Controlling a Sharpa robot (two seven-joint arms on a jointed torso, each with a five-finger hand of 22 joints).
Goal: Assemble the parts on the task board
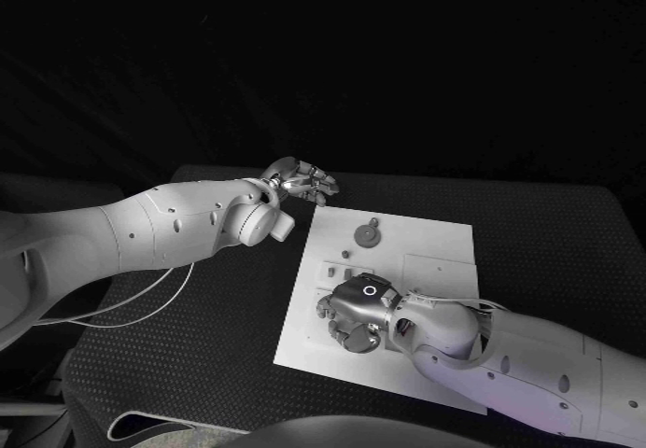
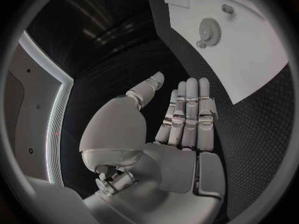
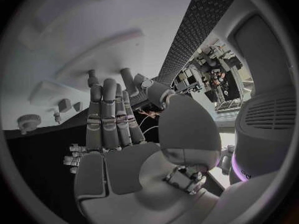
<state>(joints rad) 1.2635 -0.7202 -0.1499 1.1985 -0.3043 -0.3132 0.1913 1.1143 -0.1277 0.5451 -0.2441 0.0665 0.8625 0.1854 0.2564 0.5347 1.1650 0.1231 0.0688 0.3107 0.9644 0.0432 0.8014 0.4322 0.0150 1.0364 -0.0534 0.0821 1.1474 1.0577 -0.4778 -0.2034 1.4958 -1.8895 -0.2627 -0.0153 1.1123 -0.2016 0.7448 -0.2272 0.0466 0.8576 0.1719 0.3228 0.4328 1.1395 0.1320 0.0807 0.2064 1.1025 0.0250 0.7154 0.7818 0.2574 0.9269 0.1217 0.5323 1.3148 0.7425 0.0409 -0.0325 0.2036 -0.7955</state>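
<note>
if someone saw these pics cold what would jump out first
First the white task board, bright against the black table, with a gear-shaped part lying near its far end. Next the right hand, low over the board's near-left part, fingers straight and holding nothing. The left hand hangs off the board's far-left corner, over the table, fingers straight and empty.

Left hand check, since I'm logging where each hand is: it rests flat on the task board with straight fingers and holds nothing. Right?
Not quite. The left hand is off the task board, over the black table beyond the board's far left corner, as the head view shows. The rest stands: its fingers are straight and it holds nothing.
</note>
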